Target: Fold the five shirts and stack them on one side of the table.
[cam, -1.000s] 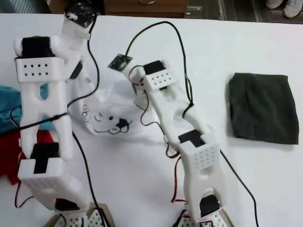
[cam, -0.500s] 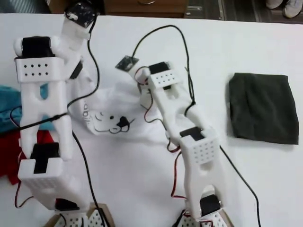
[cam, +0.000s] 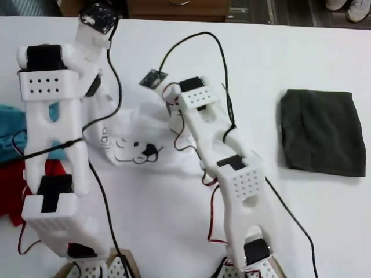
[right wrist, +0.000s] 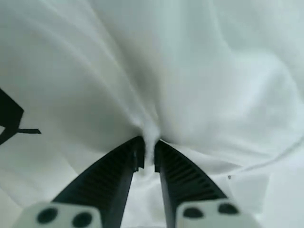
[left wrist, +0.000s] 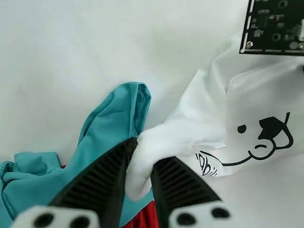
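Two black ribbed fingers (left wrist: 107, 175) of the left gripper (left wrist: 144, 154) are pinching a bunched fold of the white shirt (left wrist: 247, 95), left wrist view. The shirt's bear print (left wrist: 261, 140) lies flat on the worktop (left wrist: 71, 47), a little beyond the gripper. The teal shirt (left wrist: 109, 123) sits just beside the gripper, one edge touching a finger. A sliver of red shirt (left wrist: 140, 219) shows close under the gripper. A dark circuit board (left wrist: 275, 26) hangs over the white shirt, farther off.

Right wrist view: the right gripper (right wrist: 148, 145) is nearly pressed together, nipping a thin ridge of white shirt fabric. Creases run away from the pinch on all sides.

High view: the left arm (cam: 52, 133) and right arm (cam: 232, 174) both end over the white shirt, one at each side of it. The teal and red shirts lie crumpled under and beside the left arm. The dark folded shirt (cam: 319, 132) lies flat, well apart from the right gripper, on the side away from the left gripper.
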